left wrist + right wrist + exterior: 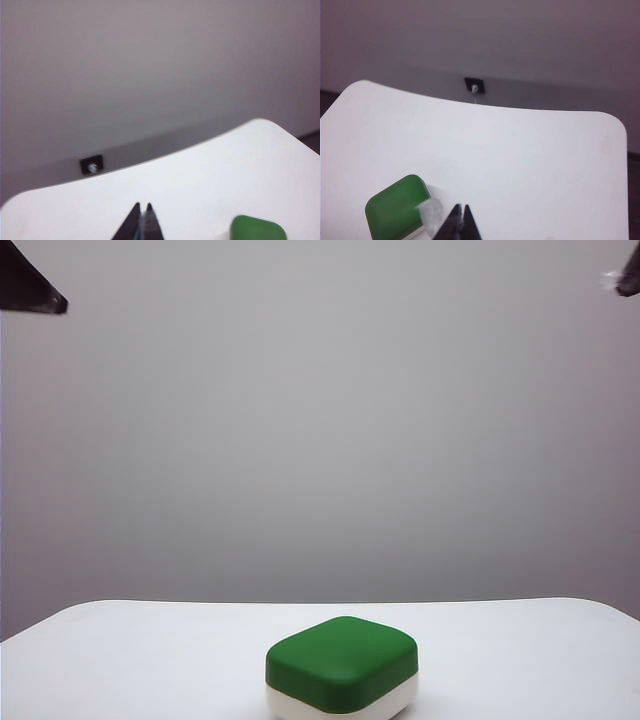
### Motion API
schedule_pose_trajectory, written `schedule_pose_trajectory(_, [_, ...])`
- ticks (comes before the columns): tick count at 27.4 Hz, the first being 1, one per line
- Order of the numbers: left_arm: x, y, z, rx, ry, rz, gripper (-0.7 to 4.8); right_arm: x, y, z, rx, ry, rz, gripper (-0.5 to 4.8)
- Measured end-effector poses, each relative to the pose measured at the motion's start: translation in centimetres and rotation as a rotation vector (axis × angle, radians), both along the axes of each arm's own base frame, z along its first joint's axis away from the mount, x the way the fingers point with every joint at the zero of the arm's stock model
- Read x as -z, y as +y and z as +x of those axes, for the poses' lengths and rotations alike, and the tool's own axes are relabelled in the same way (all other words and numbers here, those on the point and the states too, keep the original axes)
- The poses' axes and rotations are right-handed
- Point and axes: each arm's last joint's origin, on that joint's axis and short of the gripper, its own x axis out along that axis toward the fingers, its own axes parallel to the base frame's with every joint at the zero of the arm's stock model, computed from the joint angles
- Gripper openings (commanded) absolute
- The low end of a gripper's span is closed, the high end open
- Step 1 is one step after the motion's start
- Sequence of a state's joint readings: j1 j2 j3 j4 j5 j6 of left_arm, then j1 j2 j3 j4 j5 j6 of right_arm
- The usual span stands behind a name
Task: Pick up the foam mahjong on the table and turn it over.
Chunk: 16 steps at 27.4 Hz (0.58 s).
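- Exterior view: the foam mahjong (342, 665) lay on the white bench (120, 660) at the 6 o'clock edge of the picture, green half up and white half against the surface. A dark arm part (28, 282) showed at 10 o'clock and another (630, 278) at 2 o'clock, both high and well apart from the tile. A plain grey wall (320, 420) filled the background.
- Left wrist view: the left gripper (141, 220) sat above the bench (200, 175), its dark fingers (131, 225) pressed together at the tips and holding nothing. A green corner of the foam mahjong (257, 229) appeared at 5 o'clock, apart from the fingers. A small black wall fitting (91, 164) stood beyond the bench's far edge.
- Right wrist view: the right gripper (459, 220) hovered over the bench (520, 150), fingers (470, 225) closed tip to tip and empty. The foam mahjong (395, 207) lay at 7 o'clock, well below the fingertips and not touching them. The black wall fitting (474, 85) showed at 12 o'clock.
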State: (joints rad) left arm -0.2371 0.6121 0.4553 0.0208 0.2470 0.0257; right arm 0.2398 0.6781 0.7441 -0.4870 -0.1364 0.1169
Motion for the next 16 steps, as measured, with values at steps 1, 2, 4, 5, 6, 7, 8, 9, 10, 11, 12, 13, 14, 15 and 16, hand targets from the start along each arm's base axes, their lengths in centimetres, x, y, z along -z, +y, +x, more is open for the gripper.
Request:
schedule_pose_trajectory(1, [-0.1,0.1,-0.3,-0.017,-0.012,0.004,-0.06,0.3,-0.1,-0.3,0.006,-0.003,0.007,-0.06])
schedule_pose_trajectory(2, [-0.3,0.2,-0.5,-0.031,-0.023,0.008,-0.06,0.8,-0.2,-0.7,0.012,-0.010,0.018,-0.06])
schedule_pose_trajectory(4, [-0.7,0.5,-1.3,-0.058,-0.063,0.019,-0.06,1.7,-0.4,-1.5,0.020,-0.015,0.035,-0.06])
schedule_pose_trajectory(5, [-0.8,0.6,-1.6,-0.073,-0.085,0.021,-0.06,2.1,-0.5,-1.9,0.023,-0.023,0.041,-0.06])
schedule_pose_trajectory(6, [-0.7,0.8,-2.2,-0.096,-0.109,0.021,-0.06,2.7,-0.7,-2.5,0.037,-0.042,0.048,-0.06])
schedule_pose_trajectory(7, [-0.4,1.0,-2.5,-0.118,-0.117,0.022,-0.06,3.0,-0.7,-2.7,0.044,-0.050,0.054,-0.06])
schedule_pose_trajectory(8, [0.2,1.3,-3.2,-0.159,-0.129,0.024,-0.06,3.2,-0.9,-3.1,0.053,-0.086,0.072,-0.06])
schedule_pose_trajectory(9, [0.5,1.4,-3.5,-0.175,-0.133,0.025,-0.06,3.3,-0.9,-3.3,0.054,-0.103,0.081,-0.06])
schedule_pose_trajectory(10, [0.8,1.5,-3.8,-0.189,-0.138,0.024,-0.06,3.5,-1.0,-3.5,0.056,-0.117,0.087,-0.06])
schedule_pose_trajectory(11, [1.1,1.6,-4.1,-0.201,-0.139,0.025,-0.06,3.8,-1.0,-3.8,0.065,-0.130,0.092,-0.06])
schedule_pose_trajectory(12, [1.2,1.7,-4.5,-0.204,-0.158,0.019,-0.06,4.0,-1.1,-4.0,0.076,-0.145,0.100,-0.06])
schedule_pose_trajectory(13, [1.4,1.9,-5.0,-0.214,-0.191,0.007,-0.06,4.3,-1.2,-4.2,0.085,-0.171,0.110,-0.06])
schedule_pose_trajectory(14, [1.5,1.9,-5.2,-0.218,-0.202,0.004,-0.06,4.6,-1.2,-4.2,0.092,-0.177,0.112,-0.06])
schedule_pose_trajectory(15, [1.7,2.0,-5.5,-0.225,-0.214,-0.001,-0.06,5.4,-1.3,-4.3,0.098,-0.186,0.113,-0.06])
schedule_pose_trajectory(16, [1.8,2.0,-5.6,-0.225,-0.219,-0.002,-0.06,5.9,-1.3,-4.4,0.098,-0.185,0.113,-0.06])
